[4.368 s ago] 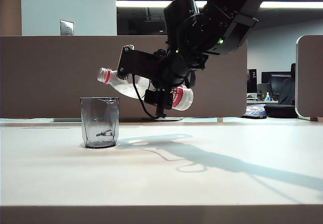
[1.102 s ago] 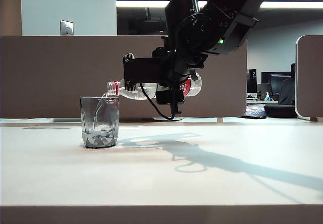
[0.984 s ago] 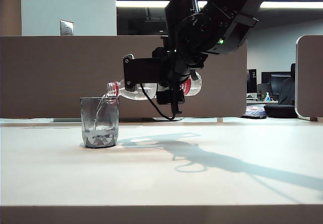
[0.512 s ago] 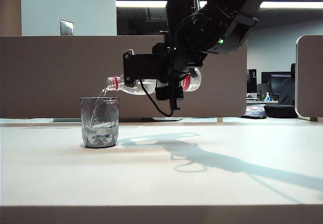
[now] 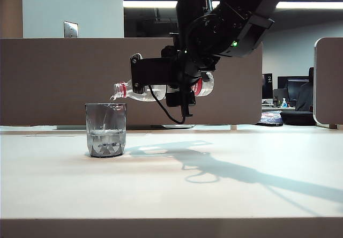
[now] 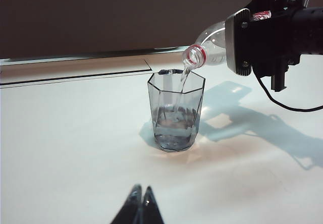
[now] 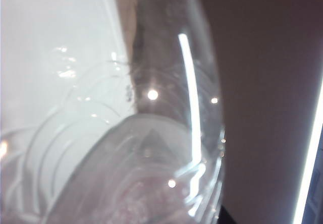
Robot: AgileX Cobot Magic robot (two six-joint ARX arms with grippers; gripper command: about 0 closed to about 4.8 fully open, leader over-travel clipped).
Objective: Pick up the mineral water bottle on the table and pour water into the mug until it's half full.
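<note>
Right end effector (image 5: 161, 80) tips mineral water bottle (image 5: 140, 91) over mug (image 5: 106, 130); left end effector (image 6: 141, 204) closed.

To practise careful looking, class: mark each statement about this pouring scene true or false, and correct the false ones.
1. The right gripper holds the bottle nearly level above the table. True.
2. The bottle's mouth is over the mug. True.
3. The mug is full to the rim. False: water fills only its lower part.
4. The left gripper grips the mug. False: it is shut, apart from the mug.
5. The mug lies tipped over. False: it stands upright.
</note>
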